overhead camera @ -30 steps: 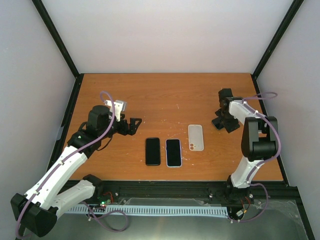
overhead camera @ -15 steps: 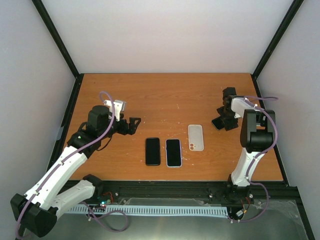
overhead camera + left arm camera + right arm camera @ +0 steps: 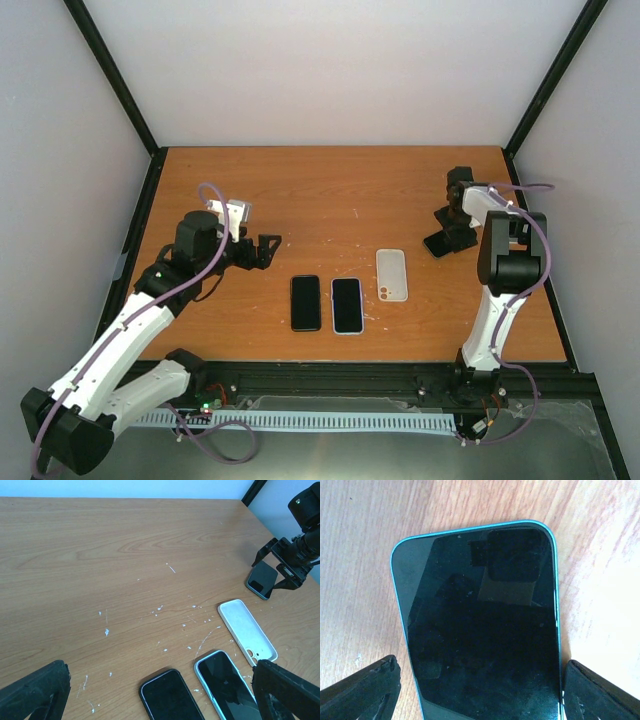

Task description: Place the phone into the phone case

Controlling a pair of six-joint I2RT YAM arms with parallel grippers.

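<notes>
The teal phone [image 3: 482, 615] lies flat and screen up on the table [image 3: 330, 190], on the right side. It is outside the case [image 3: 392, 274], a little farther back and to the right of it, and the two do not touch. The right gripper [image 3: 442, 240] is low over the phone with its jaws spread. In the right wrist view one finger [image 3: 365, 690] stands off the phone's left edge and the other sits close beside its right edge. There is wood showing on the left side, so it is released and grips nothing.

The case is pale and lies flat with its camera cutout at the near end. I cannot tell whether its hollow side faces up.

To the left of the case and slightly nearer, two more phones lie side by side, screens up. The pale-rimmed phone [image 3: 347, 305] is just beside the case and the dark phone [image 3: 306, 302] is left of that. White flecks mark the wood around them.

The left gripper [image 3: 262, 250] hovers left of and beyond the dark phone. Its jaws are wide apart and it holds nothing.
</notes>
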